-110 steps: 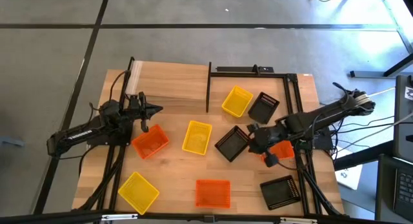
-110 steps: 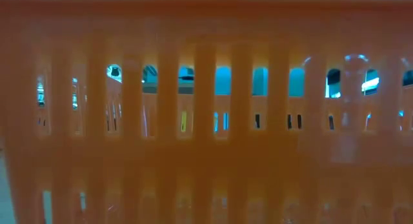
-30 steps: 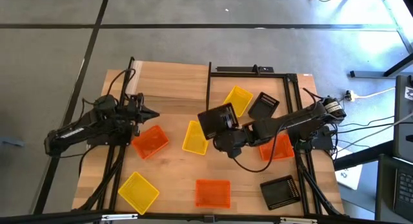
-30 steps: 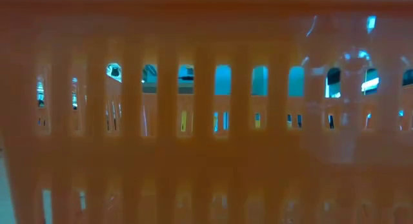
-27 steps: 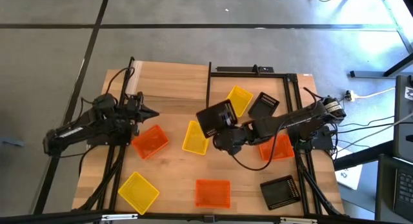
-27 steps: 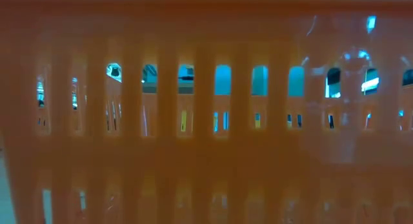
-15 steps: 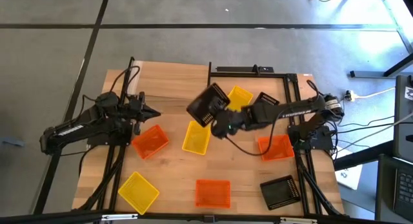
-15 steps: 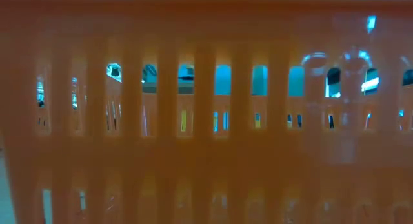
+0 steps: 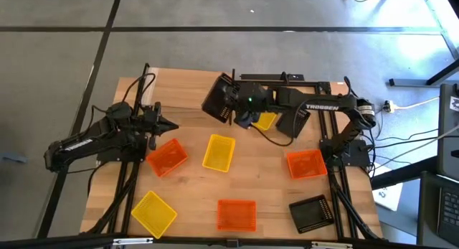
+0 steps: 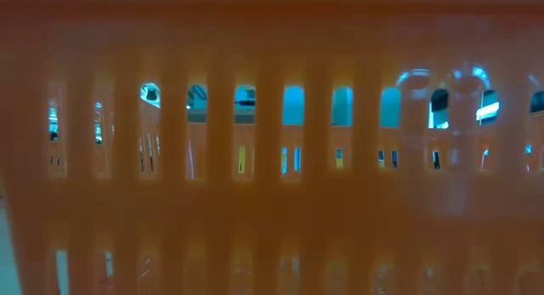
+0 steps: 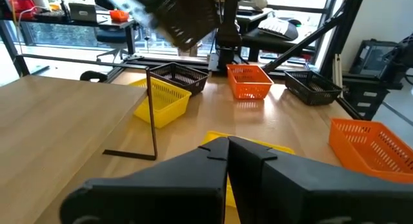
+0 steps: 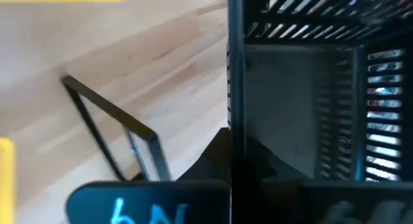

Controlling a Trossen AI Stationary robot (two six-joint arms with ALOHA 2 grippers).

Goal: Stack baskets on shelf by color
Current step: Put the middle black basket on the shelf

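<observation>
From above: the right gripper [image 9: 231,104] is clamped on a black basket [image 9: 219,101], holding it tilted in the air at the shelf's [image 9: 315,82] left post. Just past the jaws toward the arm's base sit a yellow basket [image 9: 267,120] and another black one [image 9: 292,120], both inside the shelf frame but loose, not stacked. The other six are well away from the jaws on the table [image 9: 186,84]: a yellow one [image 9: 219,153], three orange [image 9: 167,156] [image 9: 237,214] [image 9: 306,163], a second yellow [image 9: 153,212] and the last black [image 9: 311,212]. So I'd say no colour pile has started; nearly everything is left. The left gripper [image 9: 170,123] hangs pinched shut and empty beside the left orange basket.

Low view: nothing but an orange basket wall [image 10: 272,159] filling the lens.

Left wrist: its own fingers [image 11: 219,161] meet with nothing between them; far ahead the black basket [image 11: 177,16] hangs blurred above the shelf post [image 11: 152,114].

Right wrist: the black mesh [image 12: 310,88] sits right in the jaws, with the shelf bar [image 12: 110,127] below.

Versus half a second ago, the right arm has swung the basket from over the table's middle to the shelf corner. A few seconds back it was by the orange basket on the right, holding none yet.
</observation>
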